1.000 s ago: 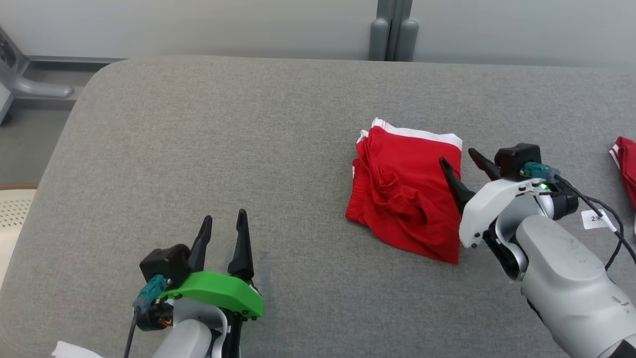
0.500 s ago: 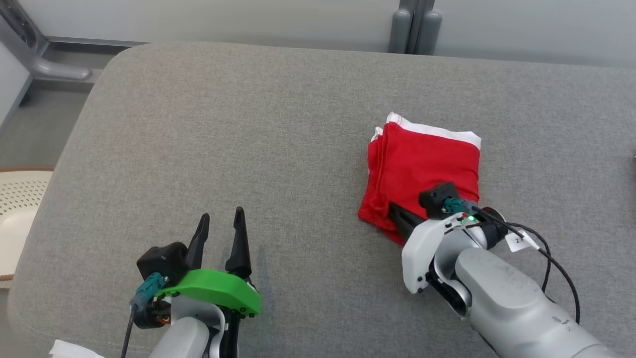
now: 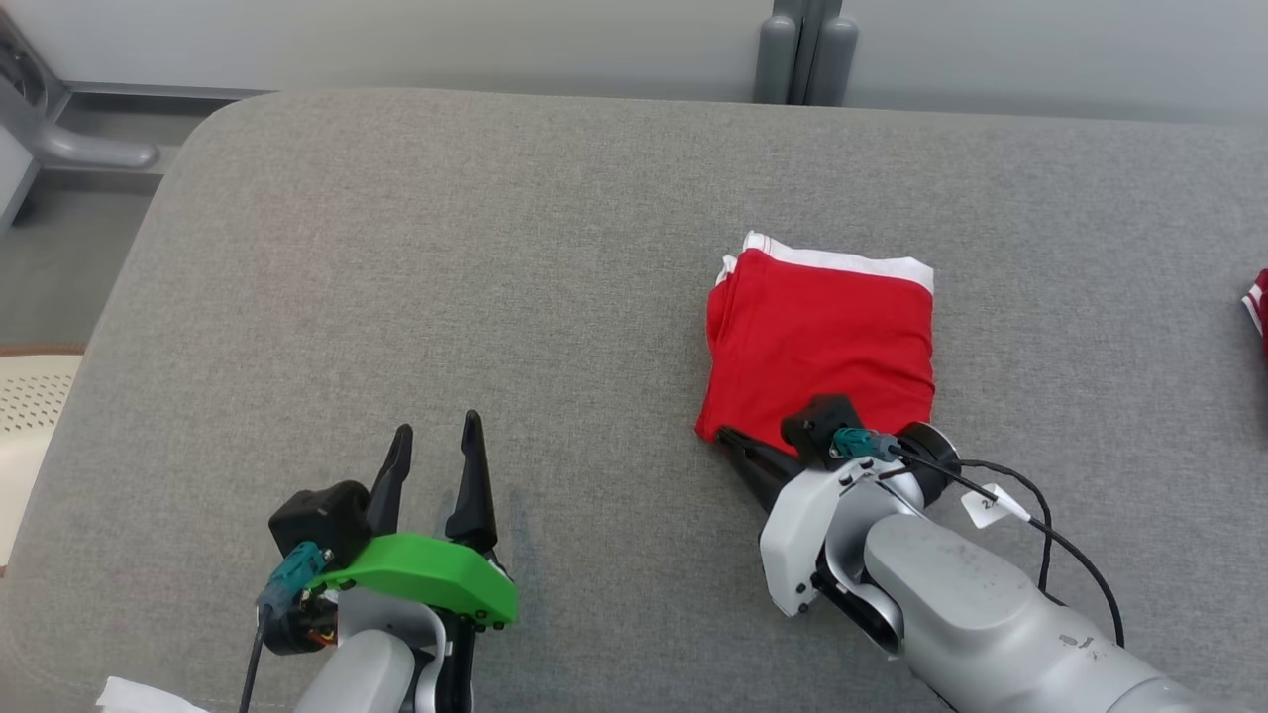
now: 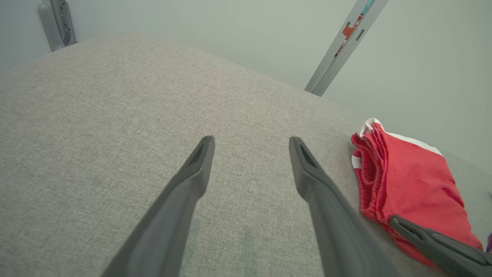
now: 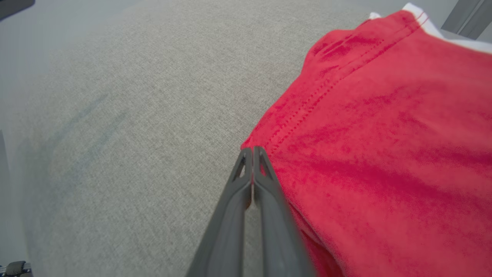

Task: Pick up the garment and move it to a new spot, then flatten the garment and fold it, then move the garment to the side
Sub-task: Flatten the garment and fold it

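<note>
From the head view, the red garment (image 3: 822,337) lies folded into a rough square on the grey fabric-covered counter (image 3: 446,248), right of centre, its white waistband along the far edge and the stacked layers showing at its left side. The right gripper (image 3: 731,438) sits at the near left corner of the garment, its dark fingers low against the counter and pointing left. The left gripper (image 3: 434,432) hangs over bare counter well to the left, fingers pointing away from the robot with a clear gap between them. A second bit of red cloth (image 3: 1258,302) peeks in at the right edge. In the left wrist view, the left gripper (image 4: 251,143) is spread wide with nothing between its fingers, and the garment (image 4: 407,173) lies off to the right with a dark finger of the right gripper (image 4: 396,222) at its near edge. In the right wrist view, the right gripper (image 5: 252,151) has its two fingers pressed together – I see no cloth between them – with the tips right at the garment's (image 5: 384,134) stitched corner, where the red fabric meets the counter (image 5: 134,115).
</note>
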Robot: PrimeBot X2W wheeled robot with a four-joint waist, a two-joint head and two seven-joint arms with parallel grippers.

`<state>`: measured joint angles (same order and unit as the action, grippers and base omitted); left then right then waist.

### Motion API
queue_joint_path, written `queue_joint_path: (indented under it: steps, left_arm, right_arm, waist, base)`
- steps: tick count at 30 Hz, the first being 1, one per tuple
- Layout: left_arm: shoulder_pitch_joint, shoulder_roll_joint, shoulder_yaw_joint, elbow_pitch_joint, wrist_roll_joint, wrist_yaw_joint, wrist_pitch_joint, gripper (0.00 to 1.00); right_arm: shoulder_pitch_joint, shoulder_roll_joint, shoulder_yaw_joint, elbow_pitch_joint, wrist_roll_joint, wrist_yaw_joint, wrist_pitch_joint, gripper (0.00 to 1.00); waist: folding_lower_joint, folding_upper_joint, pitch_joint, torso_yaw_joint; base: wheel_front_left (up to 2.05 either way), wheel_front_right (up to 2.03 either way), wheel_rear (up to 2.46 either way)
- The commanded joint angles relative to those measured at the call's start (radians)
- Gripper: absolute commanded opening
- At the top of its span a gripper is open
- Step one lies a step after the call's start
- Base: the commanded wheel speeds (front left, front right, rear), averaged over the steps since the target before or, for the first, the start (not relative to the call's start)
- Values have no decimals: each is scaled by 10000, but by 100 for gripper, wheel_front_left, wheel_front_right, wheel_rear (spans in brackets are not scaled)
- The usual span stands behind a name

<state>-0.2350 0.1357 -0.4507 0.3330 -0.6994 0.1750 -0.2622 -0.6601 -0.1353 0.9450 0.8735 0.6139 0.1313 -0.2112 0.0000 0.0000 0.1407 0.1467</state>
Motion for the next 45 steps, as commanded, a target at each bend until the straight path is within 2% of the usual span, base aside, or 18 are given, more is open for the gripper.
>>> queue_joint_path:
  steps: [1, 2, 7, 11, 15, 21, 27, 34, 45]
  left_arm:
    - [-7, 2, 53, 41, 70, -30, -31, 100]
    - [5, 30, 44, 51, 104, -39, -29, 100]
    - [-16, 110, -96, 83, 411, -73, -31, 100]
    - [-78, 67, -142, 129, 759, 72, -31, 100]
    - [164, -139, -144, 225, 952, 16, -31, 100]
    - [581, -309, 91, 424, 1325, -10, -32, 100]
    - [1103, -442, 425, 322, 1743, -80, -32, 100]
    - [1615, -523, 756, 197, 2106, -170, -31, 100]
    - [1902, -623, 986, 198, 2475, -276, -31, 100]
  right_arm:
    - [-102, -8, -12, -49, 89, -13, -196, 89]
    - [-130, -34, -106, -99, 134, -13, -306, 100]
    - [139, -258, -923, -484, 205, -13, -538, 100]
    - [740, -457, -2439, -1361, -450, -13, -534, 100]
    - [1635, -449, -3969, -2202, -1330, -13, -535, 100]
    - [3362, 33, -6211, -3373, -2682, -13, -537, 100]
    - [4817, 538, -7613, -4239, -3690, -13, -538, 100]
    - [5967, 824, -8557, -5217, -4308, -13, -539, 100]
    - [6644, 839, -8423, -6059, -3846, -13, -271, 100]
  waist:
    - [0, 0, -138, -127]
    - [0, 0, -216, -188]
    - [0, 0, -699, -462]
    - [0, 0, -1097, -725]
    - [0, 0, -1423, -996]
    - [0, 0, -1791, -1289]
    - [0, 0, -2035, -1391]
    - [0, 0, -2149, -1410]
    - [0, 0, -2096, -1386]
  base:
    - [0, 0, 0]
    - [0, 0, 0]
    - [0, 0, 0]
    - [0, 0, 0]
    - [0, 0, 0]
    - [0, 0, 0]
    - [0, 0, 0]
    - [0, 0, 0]
    - [0, 0, 0]
